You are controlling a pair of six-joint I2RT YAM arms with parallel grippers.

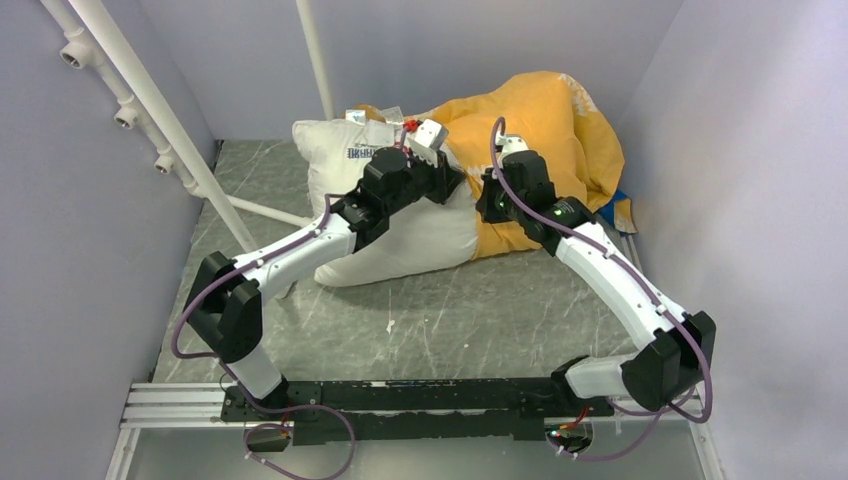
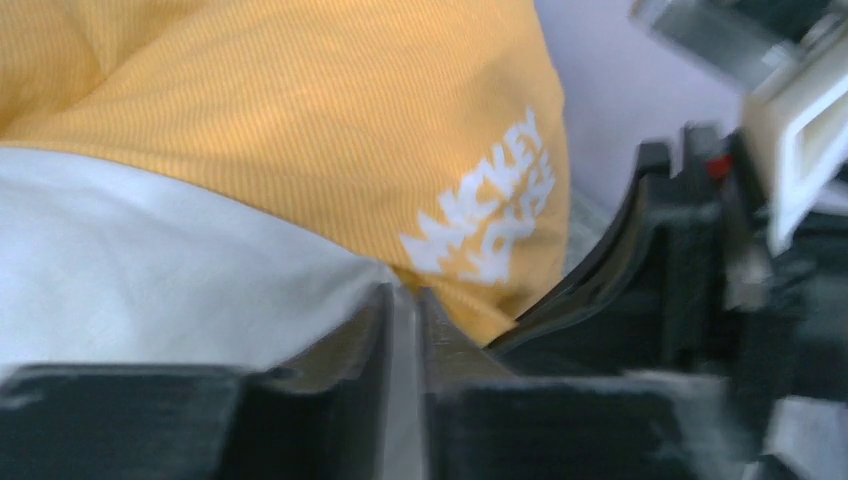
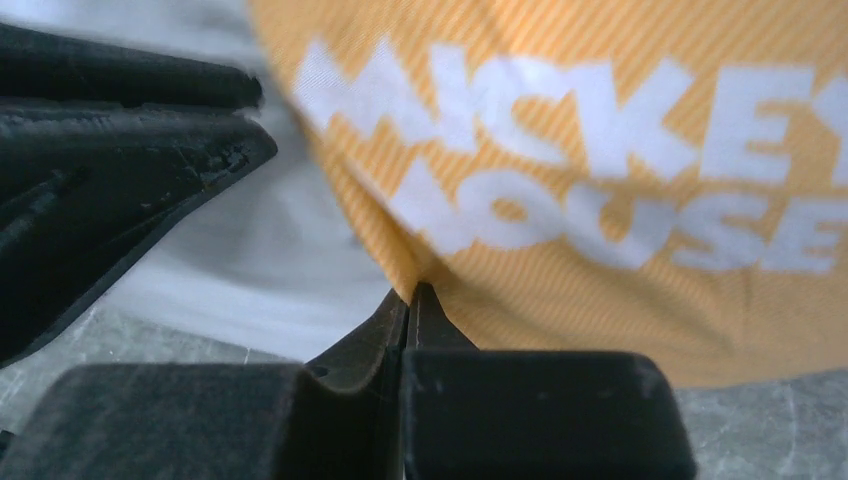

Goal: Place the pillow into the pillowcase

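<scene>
The white pillow lies on the table with its logo end toward the left. The orange side of the pillowcase is bunched over its right end. My left gripper sits at the case's edge on top. In the left wrist view that gripper is slightly open, the orange hem of the pillowcase running into its tips beside the pillow. My right gripper is lower on the same edge. The right wrist view shows it shut on the hem of the pillowcase, with the pillow to the left.
A slanted white pipe frame runs along the left wall, and an upright pipe stands at the back. Grey walls close in on three sides. The marble table stretches between the pillow and the arm bases. A blue thing shows from behind the case at the right.
</scene>
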